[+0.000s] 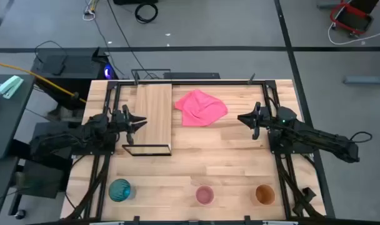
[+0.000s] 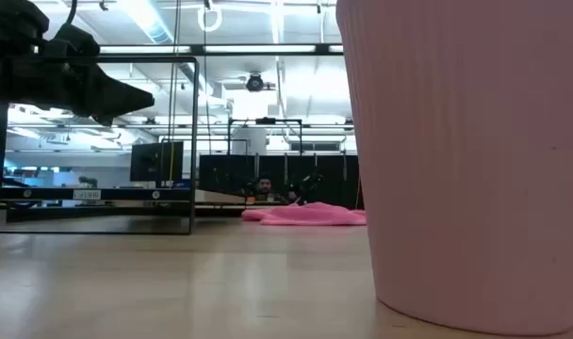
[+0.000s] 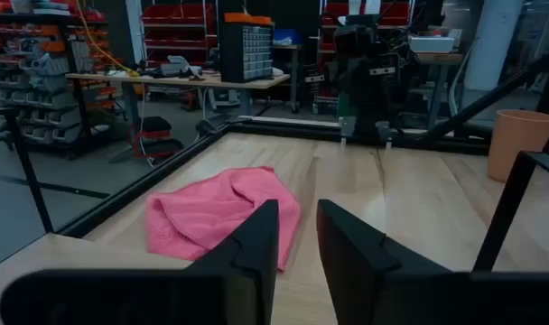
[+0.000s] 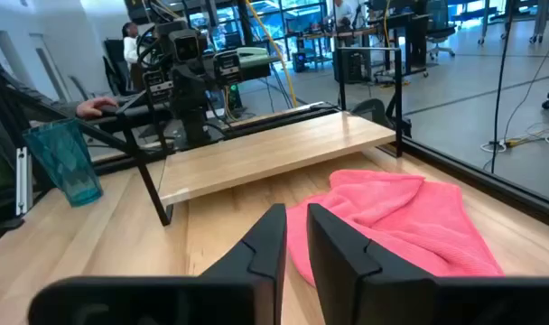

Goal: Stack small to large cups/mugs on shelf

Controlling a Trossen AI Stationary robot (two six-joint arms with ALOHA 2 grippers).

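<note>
We kept both grippers, left [image 1: 142, 121] and right [image 1: 241, 117], narrow-gapped and empty mid-frame; 3 cups waited unstacked along the bottom edge: teal-blue faceted cup [image 1: 120, 190], pale pink ribbed cup [image 1: 204, 195], orange-brown cup [image 1: 264, 194].

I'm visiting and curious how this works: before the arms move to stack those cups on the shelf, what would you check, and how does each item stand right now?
1. Shelf top bare, ready for cups: ok.
2. All three cups upright along the table's near edge, teal cup, pink cup, orange cup: ok.
3. Cups stand apart from each other: ok.
4. Pink cloth lies beside the shelf, not on it: ok.
5. Left end effector at the shelf's edge, holding nothing: ok.
6. Right end effector beyond the cloth, holding nothing: ok.
</note>
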